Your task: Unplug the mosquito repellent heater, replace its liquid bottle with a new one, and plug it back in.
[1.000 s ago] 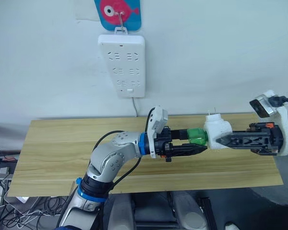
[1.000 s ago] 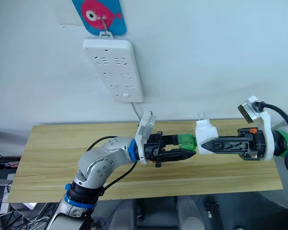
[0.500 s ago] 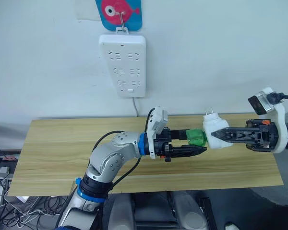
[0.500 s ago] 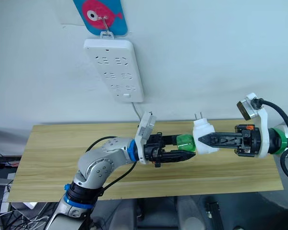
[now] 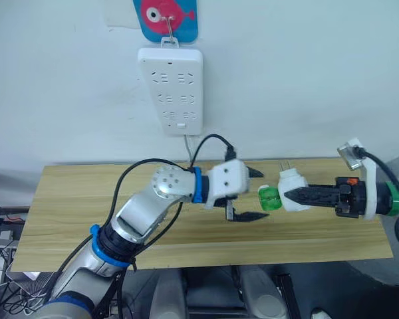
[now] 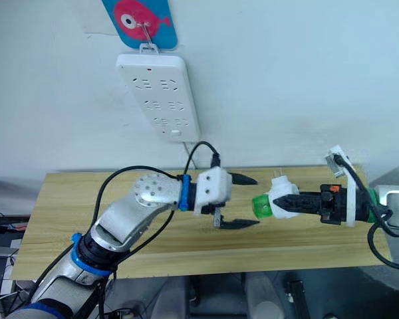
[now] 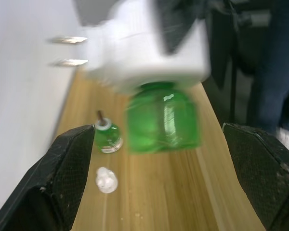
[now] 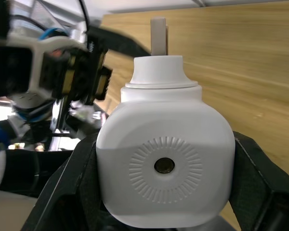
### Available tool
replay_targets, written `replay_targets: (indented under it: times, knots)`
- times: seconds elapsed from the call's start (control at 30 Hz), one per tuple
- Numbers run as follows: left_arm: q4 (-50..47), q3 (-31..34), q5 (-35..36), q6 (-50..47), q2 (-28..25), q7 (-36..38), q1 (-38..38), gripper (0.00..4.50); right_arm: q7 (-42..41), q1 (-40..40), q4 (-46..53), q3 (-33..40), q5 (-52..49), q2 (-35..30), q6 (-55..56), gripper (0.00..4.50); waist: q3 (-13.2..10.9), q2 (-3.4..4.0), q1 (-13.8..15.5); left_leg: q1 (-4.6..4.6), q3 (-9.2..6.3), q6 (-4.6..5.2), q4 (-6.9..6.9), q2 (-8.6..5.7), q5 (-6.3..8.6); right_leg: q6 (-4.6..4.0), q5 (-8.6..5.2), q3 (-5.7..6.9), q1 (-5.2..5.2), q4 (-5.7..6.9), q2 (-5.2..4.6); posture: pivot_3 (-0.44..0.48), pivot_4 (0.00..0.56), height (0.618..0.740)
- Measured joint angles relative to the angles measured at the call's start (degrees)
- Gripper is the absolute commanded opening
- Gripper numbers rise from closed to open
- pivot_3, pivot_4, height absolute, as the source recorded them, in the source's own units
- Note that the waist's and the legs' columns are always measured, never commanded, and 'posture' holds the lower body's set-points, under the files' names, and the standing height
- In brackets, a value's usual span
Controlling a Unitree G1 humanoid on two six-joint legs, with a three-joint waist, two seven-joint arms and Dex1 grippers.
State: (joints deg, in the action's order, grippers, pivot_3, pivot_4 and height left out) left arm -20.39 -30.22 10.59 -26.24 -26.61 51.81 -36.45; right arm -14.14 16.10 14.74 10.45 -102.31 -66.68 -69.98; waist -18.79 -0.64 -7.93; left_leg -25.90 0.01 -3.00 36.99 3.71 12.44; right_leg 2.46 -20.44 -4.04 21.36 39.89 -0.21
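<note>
My right gripper point(image 5: 290, 195) is shut on the white mosquito repellent heater point(image 5: 293, 181), holding it above the table with its prongs pointing at the wall. A green bottle point(image 5: 268, 198), the new one, sits in the heater's end toward my left gripper, neck hidden. My left gripper point(image 5: 255, 194) is open just left of that bottle, its fingers apart from it. In the left wrist view the capless liquid bottle point(image 7: 108, 136) with its dark wick stands on the table beside a loose white cap point(image 7: 106, 179). The right wrist view faces the heater's round hole point(image 8: 164, 166).
A white power strip point(image 5: 171, 90) hangs on the wall above the wooden table point(image 5: 73, 199), under a blue and pink fish hook point(image 5: 166, 14). Its cable drops behind the table's back edge.
My left gripper has let go of the green bottle, opened and rolled its wrist. The right gripper has drawn the heater and bottle slightly lower.
</note>
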Motion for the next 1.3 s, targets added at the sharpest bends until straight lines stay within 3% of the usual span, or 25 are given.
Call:
replay_targets:
  times: [0.2, 0.7, 0.93, 1.2, 1.23, 1.3]
  knots:
    - [0.64, -2.66, -7.66, -2.21, 3.12, -4.34, -0.76, 4.50, 9.77, -1.38, 2.65, -1.55, -3.23, 1.83, 3.59, 3.01, 0.00, 0.00, -0.04, 0.00, -0.01, 0.00, 0.01, -0.01, 0.00, 0.00, 0.00, -0.01, 0.00, 0.05, 0.00, -0.282, 0.315, 0.740]
    - [3.04, -6.86, -19.19, -4.58, 7.67, -8.92, -1.09, 4.50, 18.79, 0.02, 4.18, -4.09, -8.74, 3.91, 8.43, 3.01, 0.00, 0.00, -0.03, 0.00, -0.01, 0.01, 0.01, 0.00, 0.00, 0.00, 0.00, -0.02, 0.00, 0.06, 0.00, -0.283, 0.327, 0.740]
    - [3.57, -7.59, -21.50, -4.55, 7.79, -8.84, -1.02, 2.33, 20.41, 0.32, 4.18, -4.80, -9.13, 5.39, 8.91, 3.01, 0.00, 0.00, -0.03, 0.00, -0.02, 0.01, 0.01, 0.00, 0.00, 0.00, 0.00, -0.01, 0.00, 0.06, 0.00, -0.285, 0.329, 0.740]
    - [5.22, -6.60, -21.83, -1.69, 7.45, -8.54, -0.87, 2.26, 23.58, 0.17, 6.28, -5.12, -9.05, 6.74, 10.72, 3.01, 0.00, 0.00, -0.08, 0.00, -0.02, 0.01, 0.01, 0.00, 0.00, 0.00, 0.00, -0.01, 0.00, 0.07, 0.00, -0.299, 0.327, 0.740]
    - [5.38, -6.24, -21.83, -0.97, 7.39, -8.56, -0.73, 2.26, 24.23, -0.06, 7.18, -5.07, -8.97, 6.86, 11.45, 3.74, 0.00, 0.00, -0.08, 0.00, -0.01, 0.01, 0.01, 0.00, 0.00, 0.00, 0.00, -0.01, 0.00, 0.07, 0.00, -0.300, 0.327, 0.740]
    - [6.20, -5.21, -21.32, 0.38, 7.96, -8.67, -0.11, 2.26, 24.88, -1.16, 9.34, -4.61, -8.94, 7.21, 13.27, 4.34, 0.00, 0.00, -0.05, 0.00, -0.02, 0.01, 0.01, 0.00, 0.00, 0.00, 0.00, 0.00, 0.00, 0.07, -0.01, -0.302, 0.326, 0.740]
